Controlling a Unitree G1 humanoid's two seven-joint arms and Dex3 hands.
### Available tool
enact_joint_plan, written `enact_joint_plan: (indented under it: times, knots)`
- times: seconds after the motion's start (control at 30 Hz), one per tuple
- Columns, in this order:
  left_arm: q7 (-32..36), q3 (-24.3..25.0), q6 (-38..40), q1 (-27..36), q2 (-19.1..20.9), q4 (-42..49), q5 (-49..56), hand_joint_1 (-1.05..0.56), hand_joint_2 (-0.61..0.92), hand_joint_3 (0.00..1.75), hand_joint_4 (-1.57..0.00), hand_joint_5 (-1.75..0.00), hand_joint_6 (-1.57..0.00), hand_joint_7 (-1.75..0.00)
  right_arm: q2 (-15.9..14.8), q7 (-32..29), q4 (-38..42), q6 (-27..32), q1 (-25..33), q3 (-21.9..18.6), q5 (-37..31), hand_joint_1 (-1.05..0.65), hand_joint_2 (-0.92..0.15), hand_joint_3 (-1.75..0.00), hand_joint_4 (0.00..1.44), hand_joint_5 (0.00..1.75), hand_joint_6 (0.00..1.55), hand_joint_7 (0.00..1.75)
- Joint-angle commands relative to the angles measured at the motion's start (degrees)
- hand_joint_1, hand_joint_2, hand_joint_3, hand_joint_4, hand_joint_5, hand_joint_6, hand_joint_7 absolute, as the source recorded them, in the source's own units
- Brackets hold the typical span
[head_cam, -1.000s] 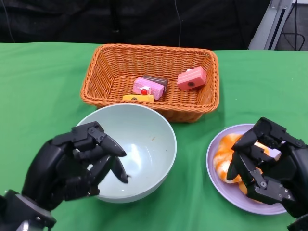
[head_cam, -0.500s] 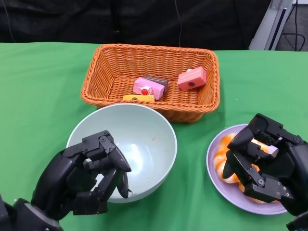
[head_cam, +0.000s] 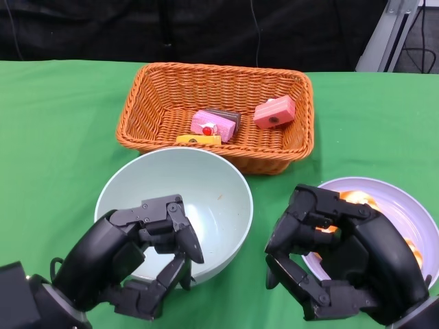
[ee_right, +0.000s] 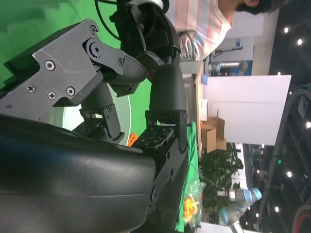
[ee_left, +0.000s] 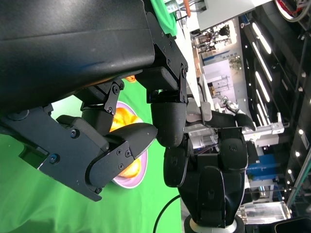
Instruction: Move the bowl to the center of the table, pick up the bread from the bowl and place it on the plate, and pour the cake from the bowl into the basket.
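Observation:
The pale green bowl [head_cam: 206,185] stands empty at the table's middle, in front of the orange basket [head_cam: 151,96]. Four cake pieces [head_cam: 214,123] lie in the basket. My left hand [head_cam: 134,264] hangs over the bowl's near rim with its fingers curled in and nothing in them. At the right sits the purple plate [head_cam: 411,205] with the orange bread [head_cam: 354,199] on it, mostly hidden behind my right hand [head_cam: 336,264]. That hand's fingers are curled too, and it holds nothing. The left wrist view shows the bread [ee_left: 124,145] on the plate [ee_left: 138,172] past my left hand's fingers [ee_left: 121,145].
Green cloth covers the table [head_cam: 55,137]. A black curtain runs behind its far edge, with a metal stand [head_cam: 391,34] at the back right. A person in a striped shirt [ee_right: 199,24] shows in the right wrist view.
My right hand has moved left off the plate toward the near middle. My left hand has sunk toward the near edge and curled tighter. Bowl and basket stay put.

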Motion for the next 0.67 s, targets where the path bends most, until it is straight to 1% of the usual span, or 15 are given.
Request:
enact_joint_plan:
  times: [0.03,0.2,0.53,0.6,0.67]
  knots:
    - [-0.31,-0.59,0.83,1.05,1.18,-1.67,0.68,-0.15,0.54,1.21,-0.70,-1.73,-0.70,-1.49,-1.00,0.70,-0.94,0.39,1.14,0.40,1.42,-0.11,-0.56,-0.93,0.73,1.51,0.71,1.21]
    - [-0.34,-0.94,0.70,1.24,1.30,-1.79,0.63,-0.15,0.54,1.21,-0.69,-1.73,-0.70,-1.48,-1.31,0.55,-1.15,1.13,1.19,0.33,2.21,-0.11,-0.57,-0.89,0.73,1.50,0.71,1.20]
    - [-0.06,-0.75,0.77,1.62,1.45,-1.87,0.58,-0.15,0.54,1.21,-0.69,-1.73,-0.70,-1.49,-1.66,0.16,-1.33,1.16,1.44,0.34,2.03,-0.11,-0.58,-0.88,0.73,1.50,0.71,1.19]
    - [0.35,-0.37,1.05,2.08,1.62,-2.10,0.67,-0.14,0.51,1.26,-0.69,-1.74,-0.71,-1.49,-1.81,-0.12,-1.45,0.98,1.74,0.35,1.61,-0.11,-0.57,-0.91,0.73,1.53,0.69,1.25]
    - [0.28,-0.14,1.01,2.18,1.71,-2.04,0.46,-0.14,0.50,1.28,-0.69,-1.74,-0.71,-1.49,-1.89,-0.24,-1.50,0.93,1.89,0.31,1.65,-0.11,-0.57,-0.92,0.72,1.54,0.68,1.27]
